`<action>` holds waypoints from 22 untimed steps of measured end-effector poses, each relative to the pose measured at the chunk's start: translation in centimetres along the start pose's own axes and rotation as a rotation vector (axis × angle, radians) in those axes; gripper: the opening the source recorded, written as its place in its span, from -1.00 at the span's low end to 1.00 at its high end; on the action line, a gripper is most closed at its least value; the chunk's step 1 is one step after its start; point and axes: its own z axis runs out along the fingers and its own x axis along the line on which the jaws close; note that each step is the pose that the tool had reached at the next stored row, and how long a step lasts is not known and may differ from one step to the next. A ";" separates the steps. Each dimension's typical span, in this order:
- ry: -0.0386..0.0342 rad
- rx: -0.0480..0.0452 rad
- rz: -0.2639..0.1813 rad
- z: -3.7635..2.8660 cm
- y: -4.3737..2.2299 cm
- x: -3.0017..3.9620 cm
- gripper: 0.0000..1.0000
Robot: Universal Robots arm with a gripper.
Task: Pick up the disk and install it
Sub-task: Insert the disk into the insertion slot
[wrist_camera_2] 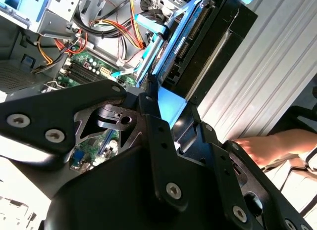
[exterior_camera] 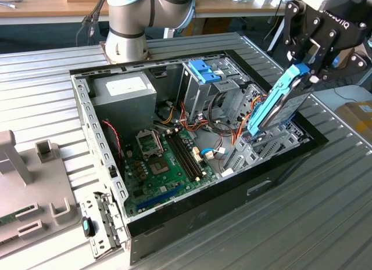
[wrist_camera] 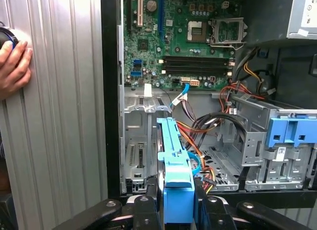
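Hand (exterior_camera: 308,72) clenched on the disk's (exterior_camera: 274,107) upper end. Ribbed table (exterior_camera: 325,212) lies open around the computer case (exterior_camera: 192,218); I see free room in the empty bay by its black rim. Drive cage (exterior_camera: 203,90) and orange cables (wrist_camera: 188,131) crowd alongside. Disk's long axis is steeply tilted, with the lower end inside the case.

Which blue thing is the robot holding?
The silver-grey disk in its bright blue plastic frame, tilted in the black gripper; the blue plastic latch sits atop the silver drive cage.
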 end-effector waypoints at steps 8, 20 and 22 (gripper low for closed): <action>-0.0001 0.0002 0.001 -3.84 -0.87 -0.33 -0.26; 0.0016 0.0013 0.007 -3.14 -0.61 1.36 -0.26; 0.0020 0.0014 0.009 -2.78 -0.52 1.45 -0.26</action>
